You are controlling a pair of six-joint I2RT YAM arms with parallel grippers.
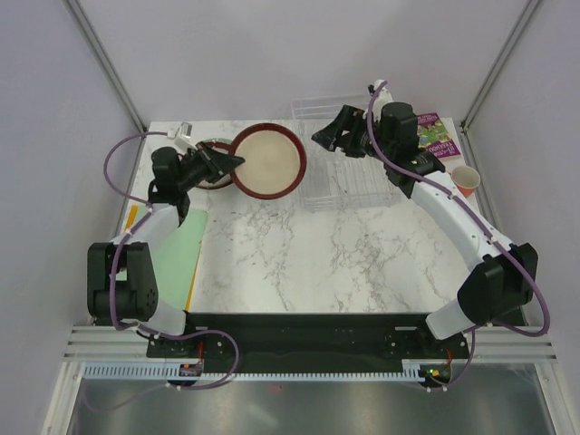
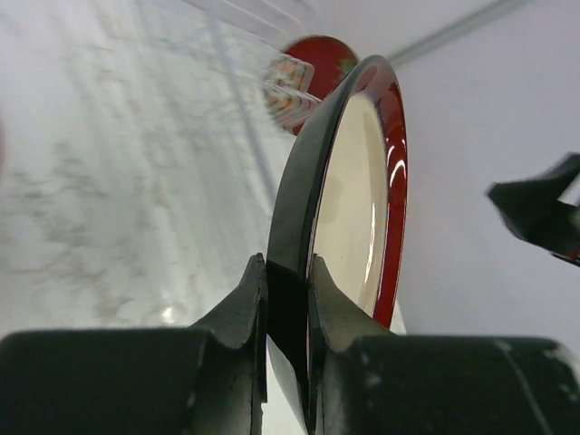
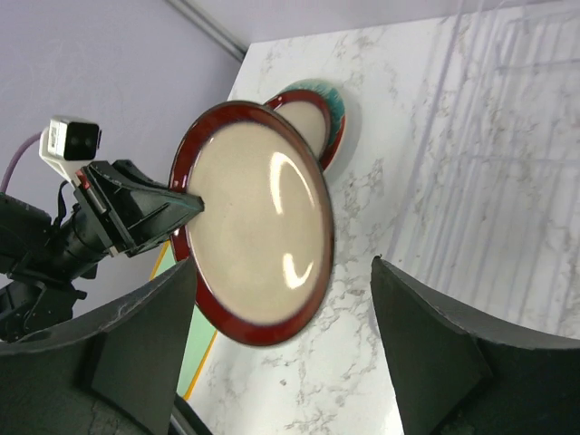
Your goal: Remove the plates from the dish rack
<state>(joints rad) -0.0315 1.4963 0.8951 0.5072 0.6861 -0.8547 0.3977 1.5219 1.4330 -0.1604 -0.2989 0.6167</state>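
My left gripper (image 1: 233,163) is shut on the rim of a plain cream plate (image 1: 268,160) with a dark red rim and holds it tilted above the table at the back left. In the left wrist view the fingers (image 2: 243,308) pinch the plate's edge (image 2: 355,190). A teal-patterned plate (image 1: 210,175) lies on the table under it, mostly hidden; it also shows in the right wrist view (image 3: 333,116). The clear dish rack (image 1: 349,181) stands to the right and holds a red plate. My right gripper (image 1: 326,136) is open and empty above the rack's back left corner.
A purple book (image 1: 436,136) and an orange mug (image 1: 465,179) sit at the back right. A green sheet (image 1: 179,258) lies on the left side of the marble table (image 1: 308,263). The red plate in the rack shows blurred beyond the held plate.
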